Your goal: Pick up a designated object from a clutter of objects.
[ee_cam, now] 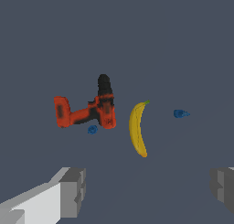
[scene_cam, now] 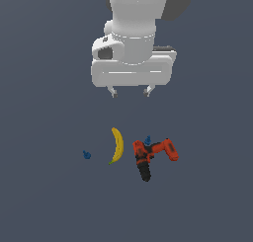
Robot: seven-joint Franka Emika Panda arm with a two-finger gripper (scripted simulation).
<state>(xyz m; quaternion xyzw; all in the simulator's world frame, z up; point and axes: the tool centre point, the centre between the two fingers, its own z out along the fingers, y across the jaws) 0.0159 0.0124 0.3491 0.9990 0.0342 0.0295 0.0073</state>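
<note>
Covering everything: plain dark-grey floor (scene_cam: 44,206).

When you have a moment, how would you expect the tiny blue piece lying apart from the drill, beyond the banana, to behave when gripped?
The blue piece looks rigid and very light, being far smaller than the banana. Its knobby body and short stem suggest it may twist or squirt out of a pinch. It lies clear of other objects, so the open claw likely has room.

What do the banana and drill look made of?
Banana: smooth matte yellow skin with a greenish stem tip, though the render lacks real texture. Power drill: apparently moulded plastic, an orange-red body with black grip; flat shading leaves the finish unclear.
</note>
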